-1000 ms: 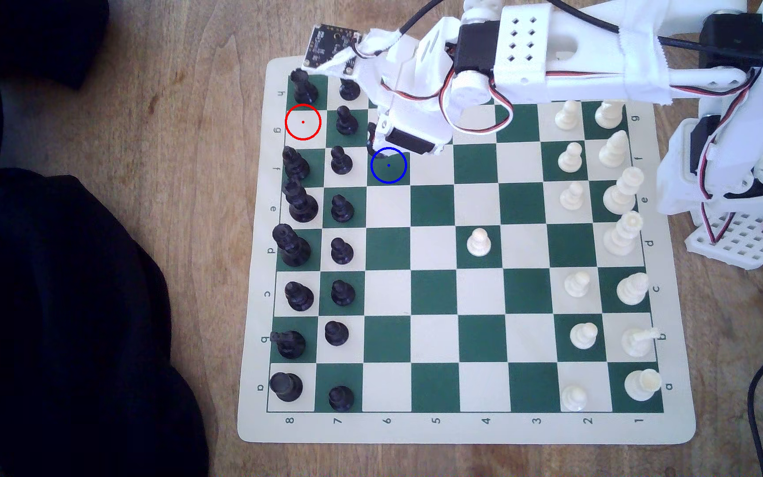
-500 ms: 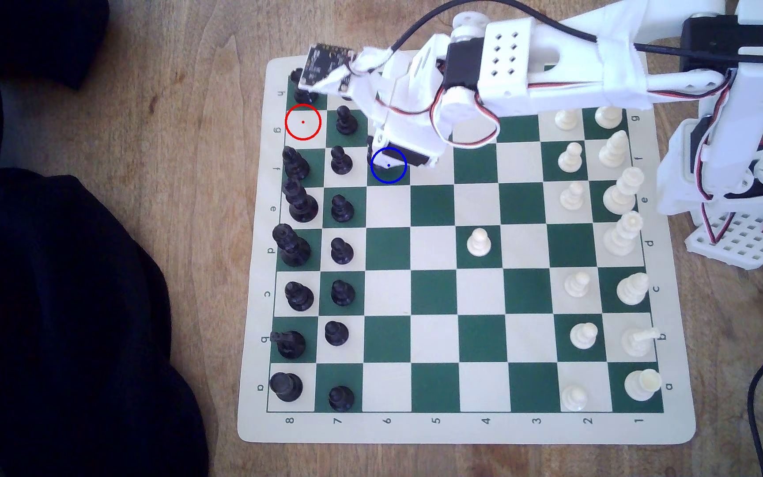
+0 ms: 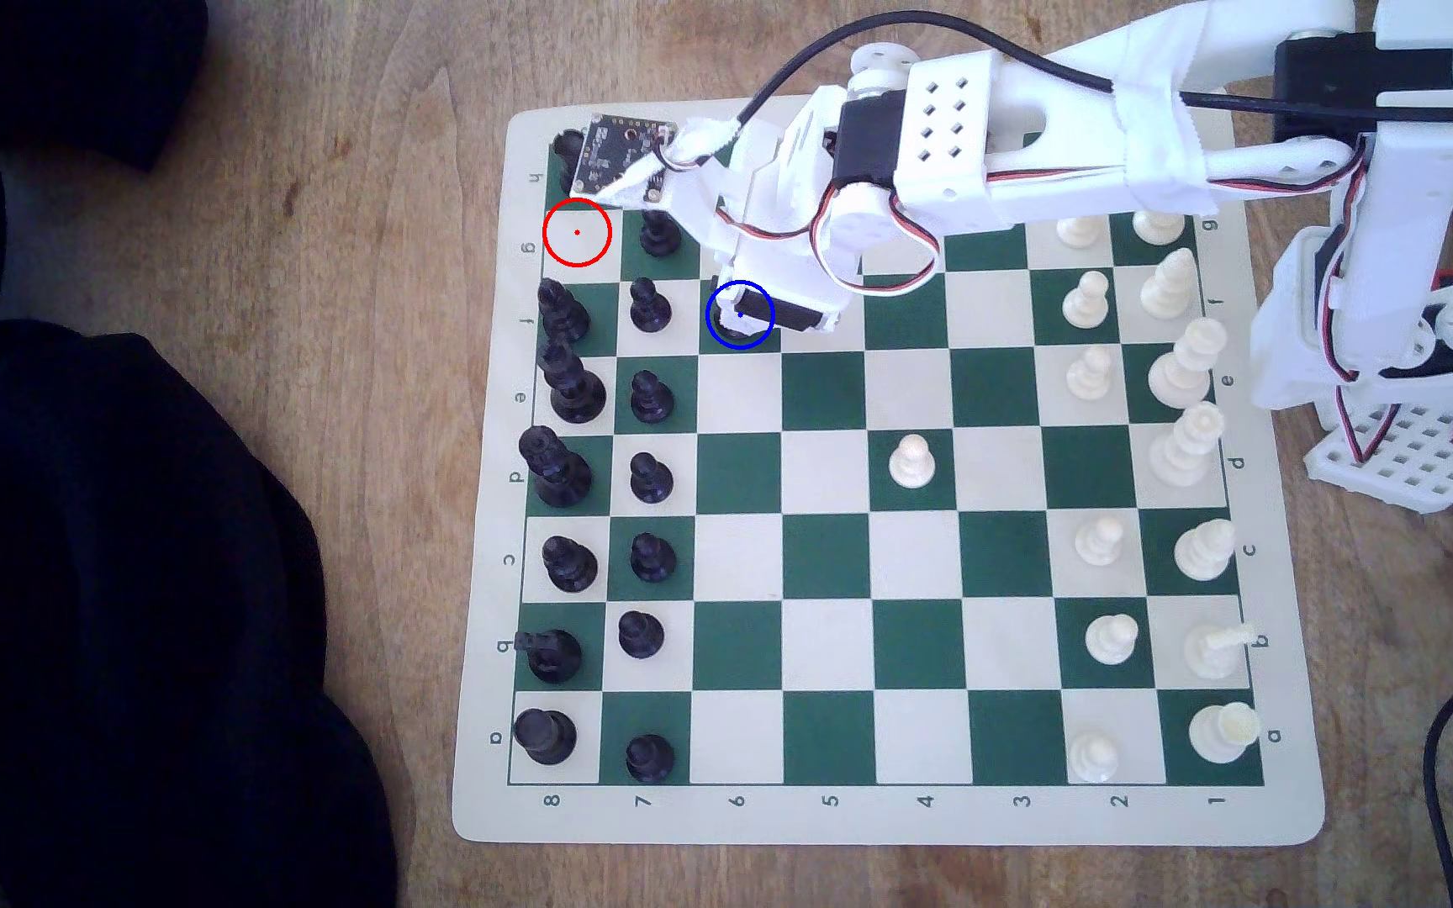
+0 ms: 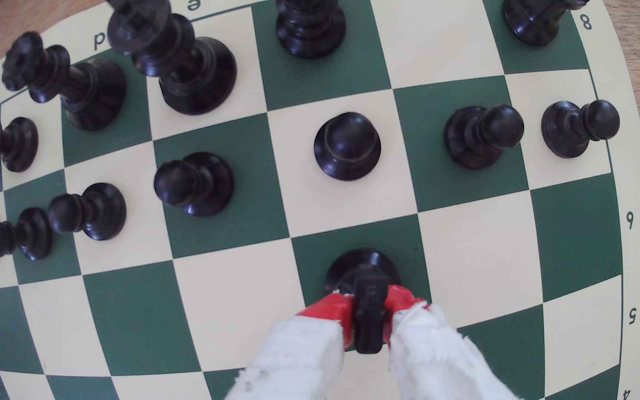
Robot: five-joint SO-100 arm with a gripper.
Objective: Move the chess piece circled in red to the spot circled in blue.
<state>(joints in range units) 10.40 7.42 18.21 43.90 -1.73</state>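
My jaws (image 4: 368, 311) pinch the black knight (image 4: 366, 304) by its head, upright; its round base seems to sit already inside the blue-ringed square (image 3: 716, 339), straight below.

Hobby or home robot setup: bare wood table (image 3: 269, 131), roll-up chess mat (image 3: 880, 821) with pieces, 3D-printed white arm (image 3: 1055, 148) with loose wires and taped joints, dark cloth (image 3: 94, 567) at table's edge.
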